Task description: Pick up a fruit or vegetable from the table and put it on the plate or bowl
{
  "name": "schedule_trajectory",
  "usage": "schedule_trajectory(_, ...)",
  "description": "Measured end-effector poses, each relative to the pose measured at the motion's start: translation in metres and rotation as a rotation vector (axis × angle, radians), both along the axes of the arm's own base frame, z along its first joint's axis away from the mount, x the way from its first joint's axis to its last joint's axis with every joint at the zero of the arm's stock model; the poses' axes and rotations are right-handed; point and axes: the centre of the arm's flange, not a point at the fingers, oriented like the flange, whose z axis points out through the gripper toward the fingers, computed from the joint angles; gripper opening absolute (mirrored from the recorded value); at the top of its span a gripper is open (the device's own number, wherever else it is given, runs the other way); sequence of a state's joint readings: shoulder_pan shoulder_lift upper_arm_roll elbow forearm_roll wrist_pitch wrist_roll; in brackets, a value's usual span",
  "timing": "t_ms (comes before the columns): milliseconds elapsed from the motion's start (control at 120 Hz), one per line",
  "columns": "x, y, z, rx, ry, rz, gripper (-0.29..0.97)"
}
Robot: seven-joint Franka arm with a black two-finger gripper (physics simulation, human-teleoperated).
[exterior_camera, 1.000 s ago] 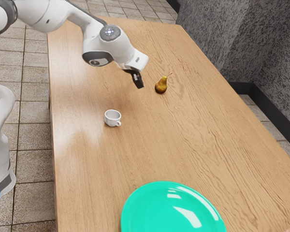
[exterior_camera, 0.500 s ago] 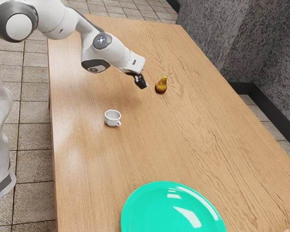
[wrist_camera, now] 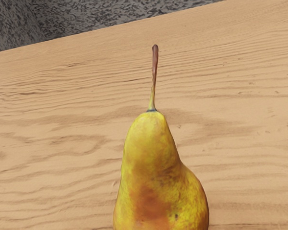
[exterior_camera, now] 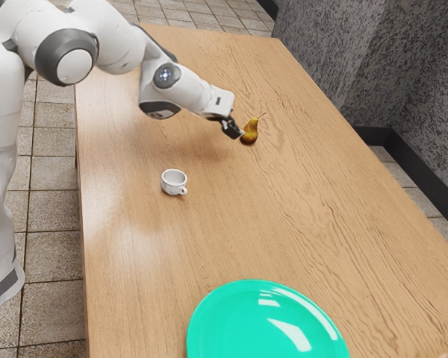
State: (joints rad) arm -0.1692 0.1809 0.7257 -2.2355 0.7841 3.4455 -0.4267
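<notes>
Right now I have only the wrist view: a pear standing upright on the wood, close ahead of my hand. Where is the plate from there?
Observer: A green plate lies at the table's near edge, at the bottom of the exterior view. It is well away from the pear, which stands toward the far end.
Operator: Is anything standing between the two that I might hit on the way?
Observer: A white cup stands on the table, off to the exterior view's left of the straight line from pear to plate, and nearer the pear than the plate.
</notes>
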Motion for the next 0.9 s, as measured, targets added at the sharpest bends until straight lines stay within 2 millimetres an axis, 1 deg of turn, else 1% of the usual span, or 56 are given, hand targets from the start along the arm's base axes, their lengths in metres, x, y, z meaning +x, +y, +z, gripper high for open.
schedule_trajectory(83,0.003,0.007,-0.01,-0.015,-0.001,0.013,0.68)
schedule_trajectory(242,0.017,0.013,-0.014,-0.038,-0.028,0.014,0.68)
schedule_trajectory(408,0.017,0.025,-0.022,-0.07,-0.037,0.04,0.68)
schedule_trajectory(567,0.024,0.022,-0.032,-0.093,-0.033,0.038,0.68)
schedule_trajectory(667,0.035,0.025,-0.033,-0.094,-0.046,0.035,0.68)
schedule_trajectory(767,0.04,0.028,-0.034,-0.095,-0.052,0.039,0.68)
schedule_trajectory(900,0.046,0.027,-0.039,-0.107,-0.054,0.036,0.68)
